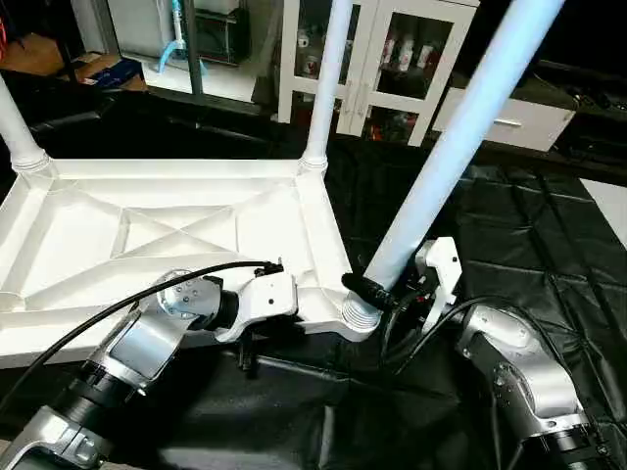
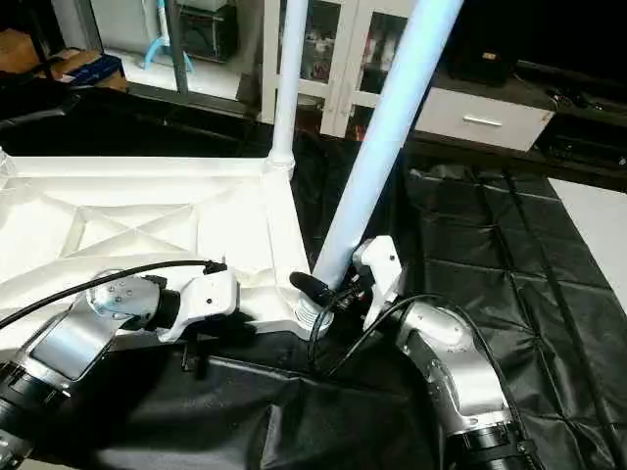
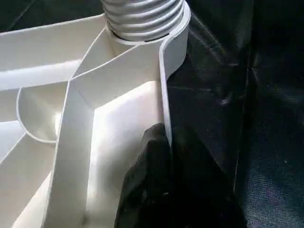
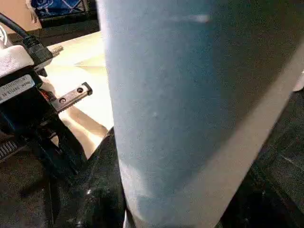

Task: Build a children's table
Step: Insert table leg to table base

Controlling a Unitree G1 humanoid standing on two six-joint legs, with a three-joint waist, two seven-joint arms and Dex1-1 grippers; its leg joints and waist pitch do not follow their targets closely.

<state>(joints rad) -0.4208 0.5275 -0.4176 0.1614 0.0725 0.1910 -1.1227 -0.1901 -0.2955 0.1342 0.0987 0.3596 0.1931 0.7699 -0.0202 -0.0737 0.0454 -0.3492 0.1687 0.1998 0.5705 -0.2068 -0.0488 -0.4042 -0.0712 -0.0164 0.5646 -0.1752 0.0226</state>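
Left eye view: the table top's (image 1: pixel 147 235) rim is clamped by the left gripper (image 3: pixel 168 142); at three o'clock, the leg (image 1: pixel 446 147) is gripped by the right gripper (image 1: pixel 377 294).

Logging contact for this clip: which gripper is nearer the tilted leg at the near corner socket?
Right. The right gripper is shut on the tilted leg just above its ribbed base; the left gripper pinches the table top rim beside that socket.

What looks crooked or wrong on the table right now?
The leg held by the right gripper leans clearly to the robot's right, while the far leg stands nearly straight. Its ribbed end sits in the near corner socket of the table top, threads still showing.
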